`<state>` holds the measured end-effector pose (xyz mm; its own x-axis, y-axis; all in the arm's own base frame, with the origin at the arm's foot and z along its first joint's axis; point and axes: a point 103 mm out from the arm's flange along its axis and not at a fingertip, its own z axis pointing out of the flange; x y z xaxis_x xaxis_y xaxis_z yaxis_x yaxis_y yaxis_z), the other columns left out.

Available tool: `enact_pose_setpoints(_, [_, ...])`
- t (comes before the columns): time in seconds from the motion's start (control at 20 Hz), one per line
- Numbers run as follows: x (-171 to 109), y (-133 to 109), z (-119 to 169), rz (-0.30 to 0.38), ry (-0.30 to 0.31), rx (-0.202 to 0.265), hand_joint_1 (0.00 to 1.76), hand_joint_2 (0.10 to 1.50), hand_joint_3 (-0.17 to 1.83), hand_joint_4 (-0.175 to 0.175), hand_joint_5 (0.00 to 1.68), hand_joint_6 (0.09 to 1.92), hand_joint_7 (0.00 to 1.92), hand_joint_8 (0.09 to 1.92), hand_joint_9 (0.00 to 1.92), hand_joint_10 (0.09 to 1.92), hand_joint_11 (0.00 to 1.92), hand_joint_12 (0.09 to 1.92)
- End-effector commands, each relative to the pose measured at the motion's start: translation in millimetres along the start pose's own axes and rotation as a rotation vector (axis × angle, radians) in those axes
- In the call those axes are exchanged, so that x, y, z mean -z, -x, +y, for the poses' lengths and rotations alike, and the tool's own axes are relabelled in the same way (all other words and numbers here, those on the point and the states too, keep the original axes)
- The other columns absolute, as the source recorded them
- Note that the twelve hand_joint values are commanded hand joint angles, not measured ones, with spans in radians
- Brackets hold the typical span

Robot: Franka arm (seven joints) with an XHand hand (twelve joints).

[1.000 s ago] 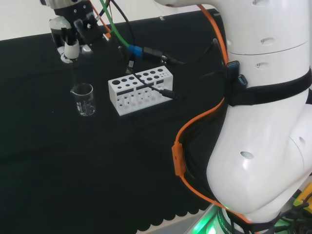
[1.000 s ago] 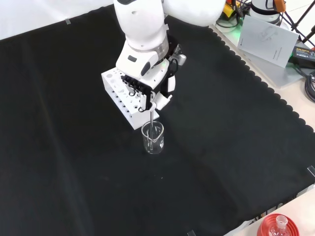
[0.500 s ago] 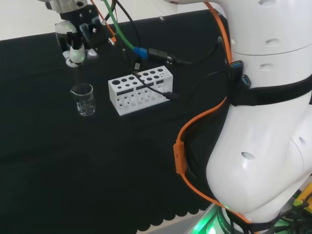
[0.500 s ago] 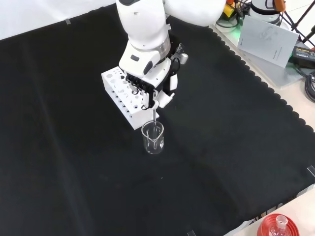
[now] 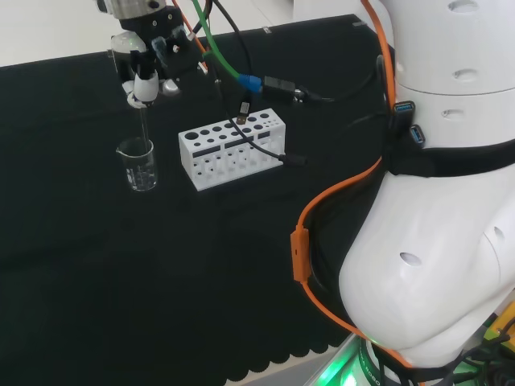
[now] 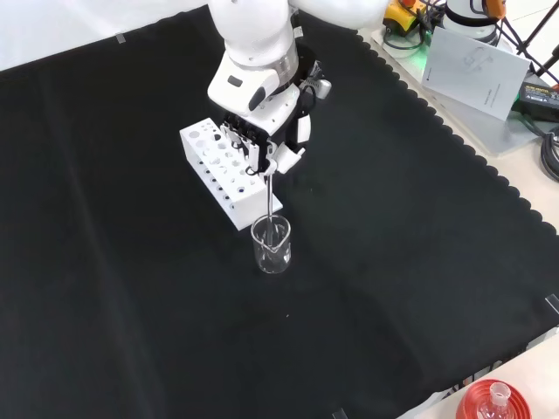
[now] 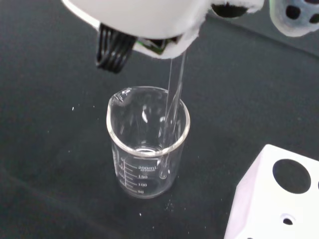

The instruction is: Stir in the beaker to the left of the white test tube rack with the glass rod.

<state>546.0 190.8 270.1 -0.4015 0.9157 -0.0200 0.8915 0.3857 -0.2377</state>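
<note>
Robot hand state: the robot hand [image 6: 265,144] had its fingers curled round the upper end of the glass rod [image 6: 269,199], pinching it; nothing else was held.

Rod position: the glass rod hung nearly upright from the fingers. In the wrist view its lower end sat inside the beaker [image 7: 148,142], close against the inner wall on the rack side, and looked to stop short of the base.

Beaker position: the beaker [image 5: 138,164] stood upright on the counter [image 6: 419,262], just beside the short end of the white test tube rack [image 5: 232,148] but apart from it. In the head view it lay to the rack's left; in the front view it stood nearer the camera than the rack [image 6: 229,182].

Governing relation: the beaker lay below the robot hand [image 5: 146,63], with the rod's long axis running down from the fingers into the beaker mouth. Stirring would turn on keeping that axis inside the rim.

Materials and shapes: the beaker was clear glass, cylindrical, with a pouring spout and printed graduations on its wall. No liquid could be made out inside. The rod was a thin, clear, straight stick with a rounded tip. The rack was a white block with round holes on top and smaller ones along its side. The counter carried matt black cloth.

Assessment: the rod was off-centre in the beaker, so contact with the glass wall appeared the main risk.
</note>
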Motion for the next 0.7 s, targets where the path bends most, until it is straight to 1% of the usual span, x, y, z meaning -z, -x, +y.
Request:
enact_pose_setpoints(0.05, [-3,-4,5,0.01,0.002,0.014,1.2,0.6,0.86,-0.175,1.18,0.93,1.73,0.28,1.9,0.09,1.57,0.79])
enact_pose_setpoints(0.4, [-6,-15,24,0.011,-0.01,0.044,1.2,0.6,0.86,-0.175,1.18,0.93,1.73,0.28,1.9,0.09,1.57,0.79])
enact_pose_setpoints(0.5, [-6,-18,27,0.011,-0.007,0.048,1.2,0.6,0.87,-0.175,1.18,0.93,1.73,0.28,1.9,0.09,1.57,0.79])
enact_pose_setpoints(0.7, [-7,-21,33,0.002,-0.023,0.058,1.2,0.6,0.87,-0.175,1.18,0.93,1.73,0.28,1.9,0.09,1.57,0.79])
